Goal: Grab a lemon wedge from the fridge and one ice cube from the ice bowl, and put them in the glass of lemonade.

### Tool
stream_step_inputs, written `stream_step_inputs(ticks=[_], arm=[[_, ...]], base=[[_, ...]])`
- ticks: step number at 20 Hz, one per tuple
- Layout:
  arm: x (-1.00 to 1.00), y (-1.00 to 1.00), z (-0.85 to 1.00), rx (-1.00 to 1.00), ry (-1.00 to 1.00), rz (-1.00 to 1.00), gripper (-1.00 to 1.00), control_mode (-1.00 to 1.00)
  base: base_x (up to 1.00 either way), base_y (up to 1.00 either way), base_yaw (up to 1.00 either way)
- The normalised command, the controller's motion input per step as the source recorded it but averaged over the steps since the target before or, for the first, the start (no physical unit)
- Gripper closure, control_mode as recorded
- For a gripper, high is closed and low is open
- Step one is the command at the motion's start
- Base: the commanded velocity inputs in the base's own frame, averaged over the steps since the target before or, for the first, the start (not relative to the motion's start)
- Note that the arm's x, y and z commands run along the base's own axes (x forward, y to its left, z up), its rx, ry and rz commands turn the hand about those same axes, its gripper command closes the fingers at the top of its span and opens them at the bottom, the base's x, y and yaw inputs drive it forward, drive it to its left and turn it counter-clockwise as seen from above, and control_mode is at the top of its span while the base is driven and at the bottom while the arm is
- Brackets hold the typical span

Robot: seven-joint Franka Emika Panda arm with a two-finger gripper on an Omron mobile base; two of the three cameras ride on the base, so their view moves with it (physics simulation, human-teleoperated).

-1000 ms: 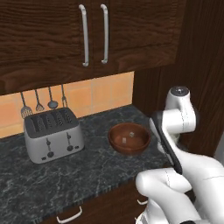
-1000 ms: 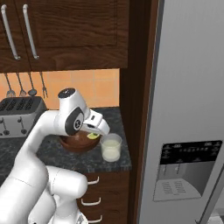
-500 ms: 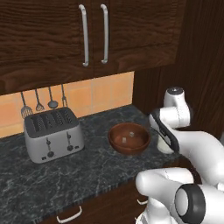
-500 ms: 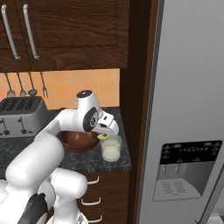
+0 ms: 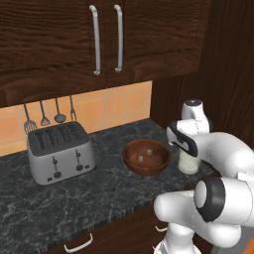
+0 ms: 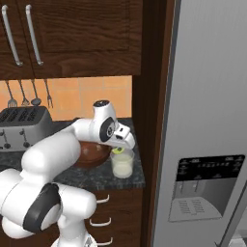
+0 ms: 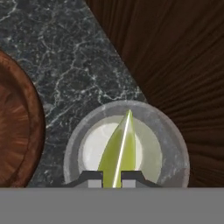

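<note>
Gripper (image 7: 112,177): pinching the lemon wedge (image 7: 118,151), jaws narrow.
Wedge: hanging directly above the glass of lemonade (image 7: 173,144), long axis roughly level across its mouth.
Bowl: ice bowl (image 7: 19,131) sitting just left.

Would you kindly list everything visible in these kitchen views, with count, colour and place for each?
Small yellow-green lemon wedge: one, held over the tumbler's mouth.
Short clear tumbler of pale lemonade: one, on the counter's right end by the bowl.
Round reddish-brown glossy bowl: one, mid-counter, two pale cubes inside.
Silver four-slot toaster: one, left on the counter.
Dark marbled counter: one, under everything.
Metal utensils: four, hanging on the orange backsplash.
Dark wood upper cabinets: two long silver handles.
Tall grey fridge: one, right, black dispenser panel.
White arm's end effector: one, shut on the wedge.
</note>
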Motion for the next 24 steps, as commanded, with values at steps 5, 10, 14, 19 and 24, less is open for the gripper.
stream_step_inputs(ticks=[5,10,14,19,24], arm=[[0.13,-0.05,-0.13,0.02,-0.04,0.00,1.00,-1.00],[0.16,-0.18,-0.07,0.00,0.00,0.00,1.00,-1.00],[0.19,-0.23,-0.02,0.00,0.00,0.00,1.00,-1.00],[0.10,-0.08,0.00,0.00,-0.01,0.00,1.00,-1.00],[-0.13,0.03,0.00,0.00,-0.07,0.00,1.00,-1.00]], base=[[0.00,0.00,0.00],[0.00,0.00,0.00],[0.00,0.00,0.00],[0.00,0.00,0.00],[0.00,0.00,0.00]])
